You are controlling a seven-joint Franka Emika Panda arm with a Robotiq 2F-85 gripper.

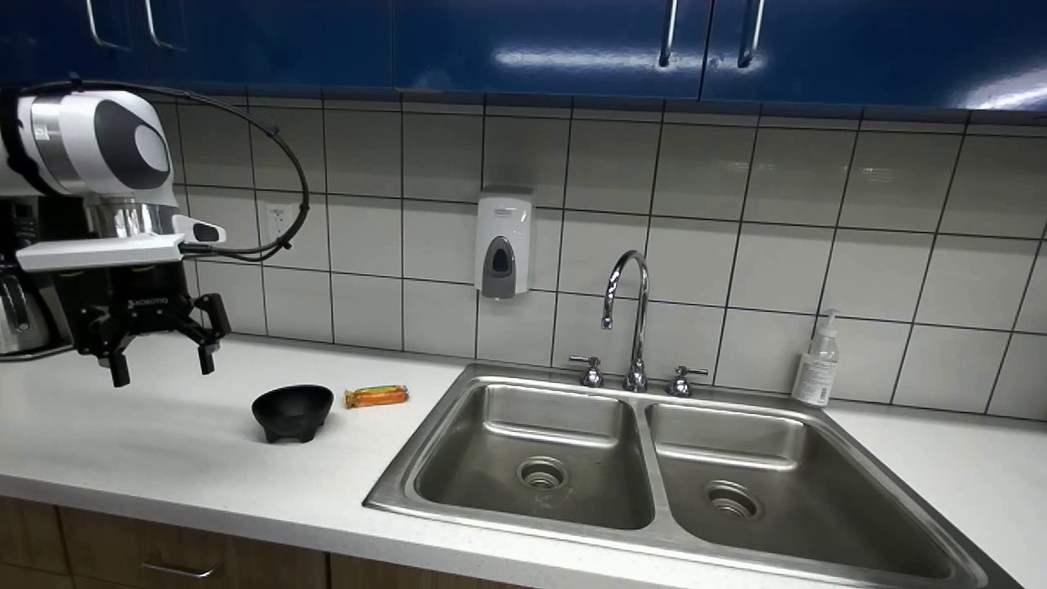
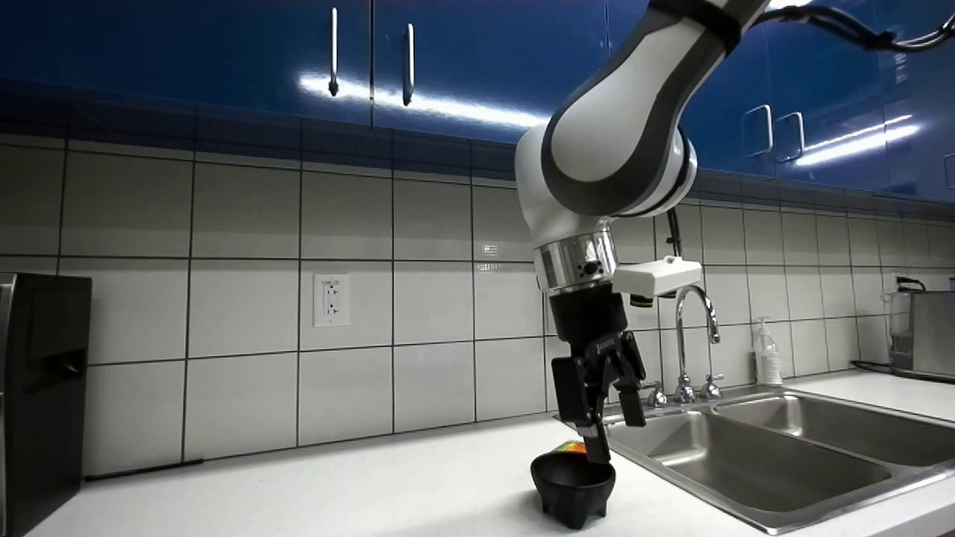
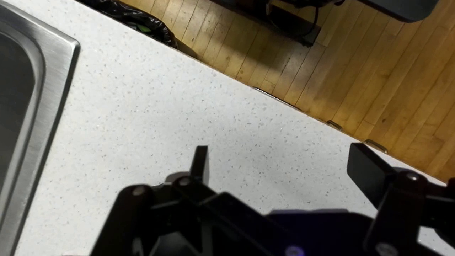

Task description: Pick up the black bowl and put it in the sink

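Tool (image 1: pixel 164 366) observed with its two fingers (image 1: pixel 119 372) spread wide and nothing held between them. In an exterior view it hangs above the desk (image 1: pixel 164 458), higher than the black bowl (image 1: pixel 292 411) and left of it as seen, out of contact. Bowl stands upright on short feet on the desk, outside the sink (image 1: pixel 394 492) and to its left as seen. An orange packet (image 1: pixel 376 397) lies just beside the bowl, on the sink side, not touching. A chrome faucet (image 1: pixel 640 335) rises at the sink's back edge, a pump bottle (image 1: pixel 818 368) stands at the back right corner, and a dispenser (image 1: pixel 505 245) is fixed to the tiled wall (image 1: pixel 366 237). In an exterior view, the arm (image 2: pixel 619 142) reaches in from the upper right; one fingertip overlaps the bowl along the line of sight, and the packet shows partly hidden behind the bowl. A wall outlet (image 2: pixel 330 300) and a dark appliance (image 2: pixel 45 418) are noted further left. In the wrist view, the fingers stand well apart with desk surface between them; the sink's corner is at left, and a wooden floor (image 3: pixel 270 53) lies beyond the desk edge.
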